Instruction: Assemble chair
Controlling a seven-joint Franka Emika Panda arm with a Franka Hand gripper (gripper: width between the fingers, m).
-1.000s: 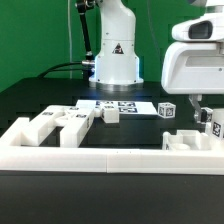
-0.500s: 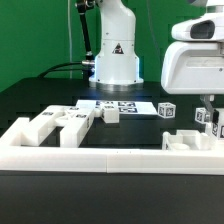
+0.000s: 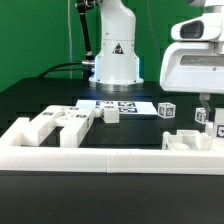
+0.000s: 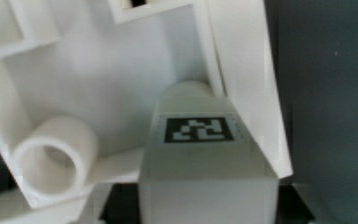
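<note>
Nearest you in the exterior view, one long low white rail runs across the black table. Just behind it lie the chair pieces. One cluster sits on the exterior view's left, where you can make out at least three blocky shapes but cannot separate them cleanly. A second group sits on the exterior view's right, under the arm.

There the gripper sits low among the parts with its jaws closed. The wrist view shows one narrow tagged piece centred between them, so you can take it as clamped on that piece, though the fingertips themselves barely show. Beside it you see one flat white slab and one part with a round hole.

Expect these pieces to be light and stiff: hard plastic that will not bend or crush in the jaws. The matte faces should give fair friction. Pinch across two flat parallel sides, near the middle of the length. A hold close to one end may let the piece tip as you lift.

Farther back stand two small loose blocks, one cube near the middle and another cube toward the exterior view's right. Behind them lies one marker board, and last the arm's single base.
</note>
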